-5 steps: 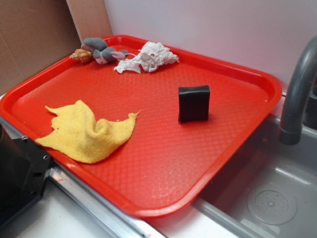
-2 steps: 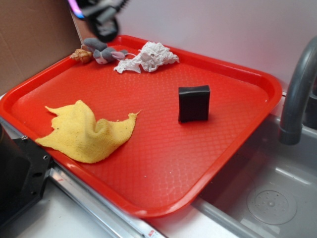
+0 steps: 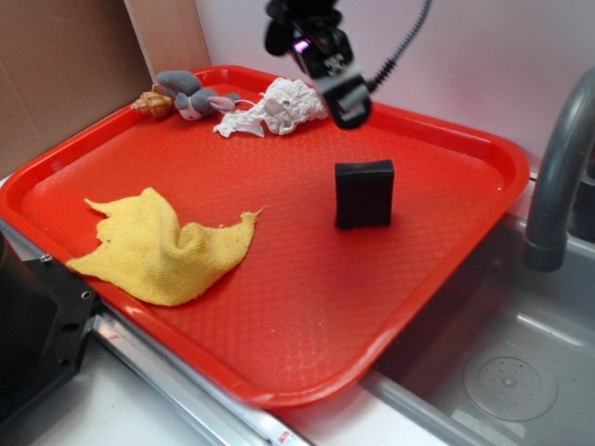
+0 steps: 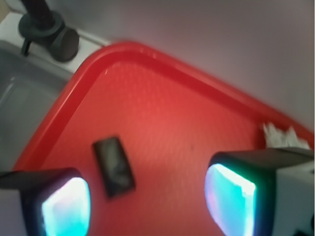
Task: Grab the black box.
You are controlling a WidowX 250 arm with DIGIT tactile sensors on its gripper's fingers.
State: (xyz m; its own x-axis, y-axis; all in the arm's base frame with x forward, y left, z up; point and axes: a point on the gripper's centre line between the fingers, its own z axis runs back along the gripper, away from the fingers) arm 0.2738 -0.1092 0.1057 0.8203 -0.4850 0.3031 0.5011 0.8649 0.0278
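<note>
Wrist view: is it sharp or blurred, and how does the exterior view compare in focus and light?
Wrist view: soft and smeared overall; the black box has fuzzy edges, and the two finger pads glow bright cyan-white, washed out. Exterior view: the red tray, black box and yellow cloth are sharp under even light with only faint shadows; only the gripper looks slightly blurred.

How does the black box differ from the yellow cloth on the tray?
The black box is a small rigid block standing upright; the yellow cloth is larger, soft and lies crumpled flat. The box sits mid-tray, the cloth near the front-left rim. Both rest on the red tray, untouched.
</note>
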